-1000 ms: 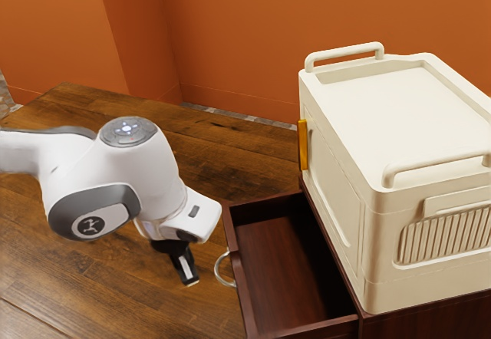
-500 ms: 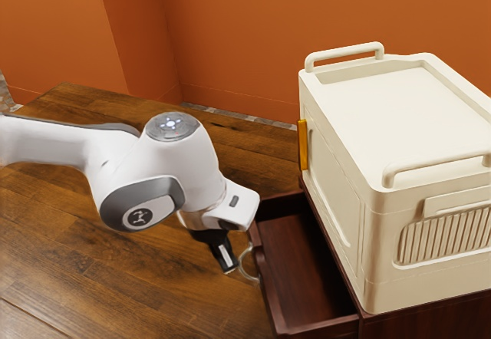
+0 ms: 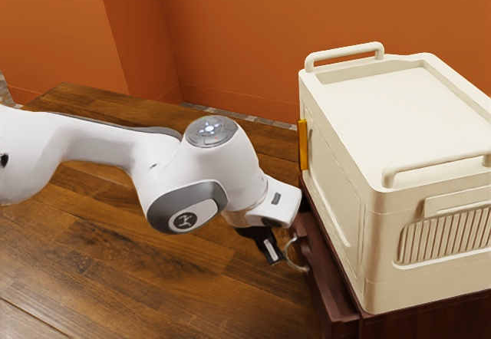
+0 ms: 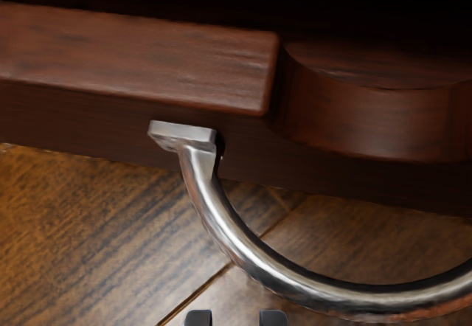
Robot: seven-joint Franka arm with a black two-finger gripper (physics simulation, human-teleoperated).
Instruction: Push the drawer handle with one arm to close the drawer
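Wrist view — handle (image 4: 258,259) outward, along drawer front (image 4: 136,60)

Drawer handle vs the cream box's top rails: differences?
Drawer handle is shiny metal; top rails are cream. The handle is a curved loop; the rails are mostly straight with bent ends. The handle is on the drawer front, the rails atop the box. Both are slim bars.

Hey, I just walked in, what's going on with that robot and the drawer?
The robot arm has its open claw at the curved metal handle of a dark wooden drawer, apparently to push it shut. The drawer sticks out a little from its cabinet, so it isn't fully closed. A cream box sits on top of the cabinet.
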